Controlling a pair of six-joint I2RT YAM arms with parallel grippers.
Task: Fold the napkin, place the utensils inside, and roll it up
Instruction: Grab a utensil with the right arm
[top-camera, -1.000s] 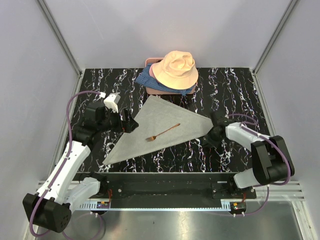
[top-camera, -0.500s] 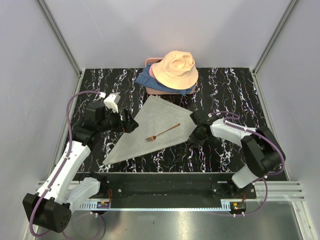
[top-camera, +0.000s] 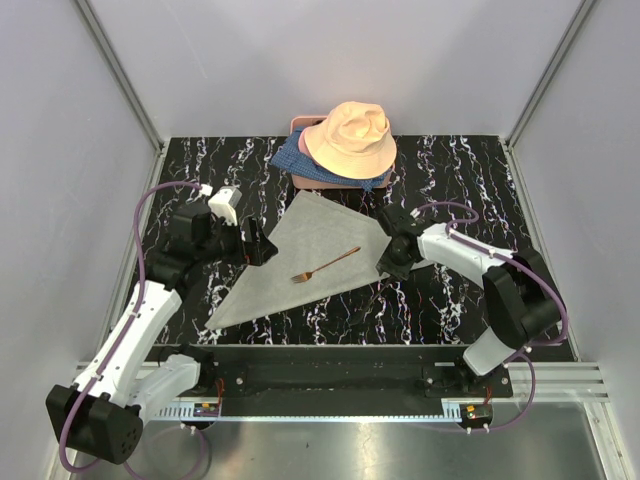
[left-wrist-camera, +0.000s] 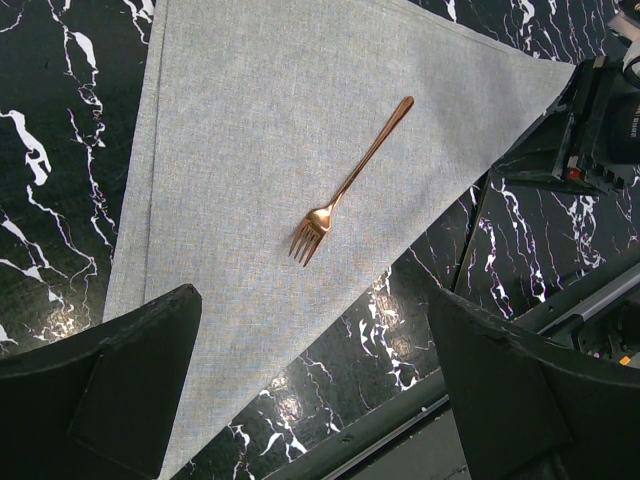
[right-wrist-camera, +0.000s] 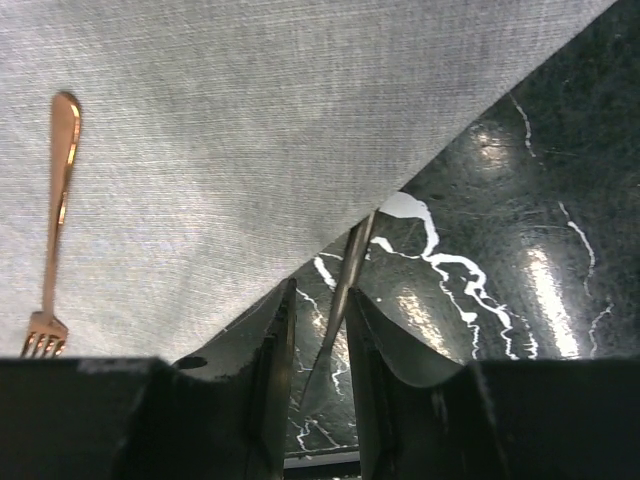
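Observation:
The light-grey napkin (top-camera: 305, 232) lies folded into a triangle on the black marble table (top-camera: 455, 170). One copper fork (top-camera: 326, 264) lies on its middle, tines toward the near left. It also shows in the left wrist view (left-wrist-camera: 350, 180) and the right wrist view (right-wrist-camera: 55, 220). My right gripper (top-camera: 390, 260) is at the napkin's right corner, part open and holding nothing. My left gripper (top-camera: 258, 243) is open and empty, above the napkin's left edge (left-wrist-camera: 150, 200). A dark utensil also shows, by the napkin's near edge.
A peach bucket hat (top-camera: 350, 138) sits on blue patterned fabric (top-camera: 292, 160) at the back middle, just beyond the napkin's top corner. Grey walls enclose the table on three sides. A metal rail (top-camera: 330, 355) runs along the near edge.
My right gripper has moved left and back from the table's right side. The left arm and fork have not moved.

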